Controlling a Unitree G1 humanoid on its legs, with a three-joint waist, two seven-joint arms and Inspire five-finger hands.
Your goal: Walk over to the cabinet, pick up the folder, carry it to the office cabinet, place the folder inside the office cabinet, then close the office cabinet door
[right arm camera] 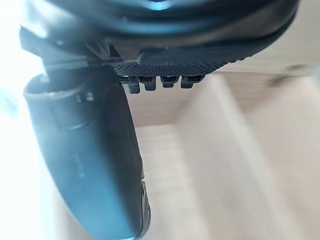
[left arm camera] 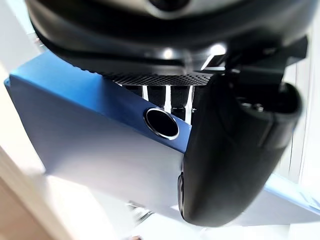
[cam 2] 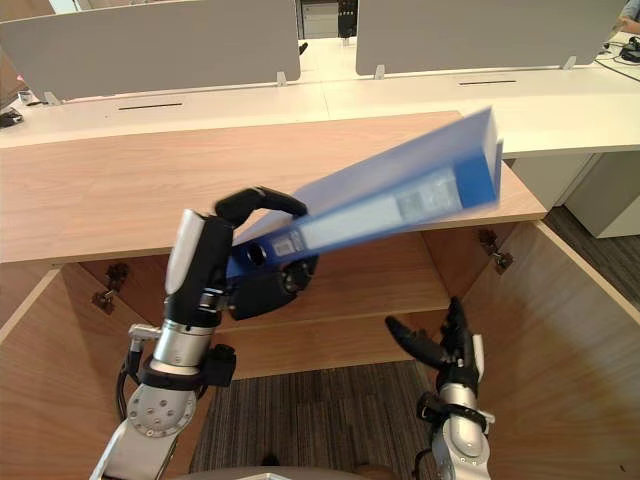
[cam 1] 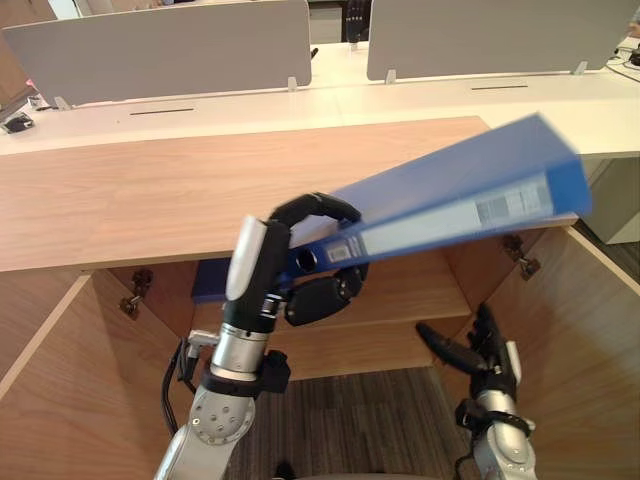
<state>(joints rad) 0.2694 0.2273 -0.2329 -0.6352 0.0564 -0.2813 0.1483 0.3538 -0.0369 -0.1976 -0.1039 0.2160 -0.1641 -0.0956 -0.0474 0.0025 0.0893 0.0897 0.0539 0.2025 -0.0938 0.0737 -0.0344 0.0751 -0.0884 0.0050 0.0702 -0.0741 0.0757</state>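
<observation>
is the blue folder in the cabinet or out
Out. The blue ring-binder folder, tilted, sticks up past the top of the wooden cabinet, its lower end gripped by the dark left hand.

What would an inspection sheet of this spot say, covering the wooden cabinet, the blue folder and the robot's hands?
Surface: wooden cabinet top; below it the doors stand open on an inner shelf.
Job's things: blue folder, tilted, raised in front of the opening, not yet on the shelf.
Clutter: small dark item on the far desk's left end, too small to tell.
Hands: left hand curled round the folder's lower end; right hand low by the right door, fingers straight, holding nothing.
Cables: black ones along the robot's arms; wires on the far desk's right end.
Surroundings: white desks with grey screens behind the cabinet; grey carpet on the floor.
</observation>
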